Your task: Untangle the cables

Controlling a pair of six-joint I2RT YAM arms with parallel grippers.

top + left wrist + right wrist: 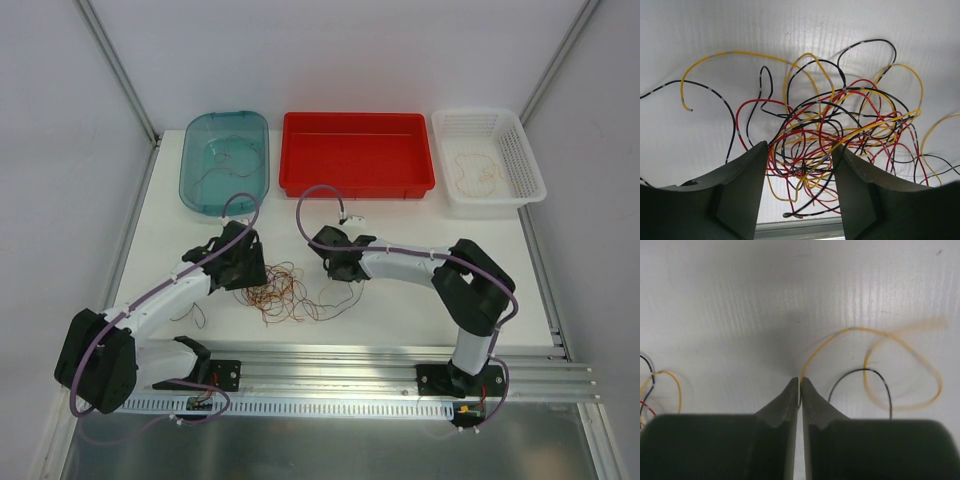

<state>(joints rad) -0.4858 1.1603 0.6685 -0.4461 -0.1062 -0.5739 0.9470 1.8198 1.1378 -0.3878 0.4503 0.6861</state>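
Cables (pixel 283 293) lie tangled before the half-open left gripper (pixel 800 150), while the right gripper (pixel 800 382) pinches a yellow strand (pixel 821 346).

White bench (pixel 400 310); three containers in a row along its far edge: see-through blue tub (pixel 186 170) on the left, red tray (pixel 355 187) in the middle, white slotted basket (pixel 495 203) on the right; grooved metal rail (pixel 340 375) along the near edge.

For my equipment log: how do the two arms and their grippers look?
The left arm and right arm have white links and black joints. A thin purple cable runs along each, looping at the wrist. The fingers are dark, wedge-shaped, tapering to tips.
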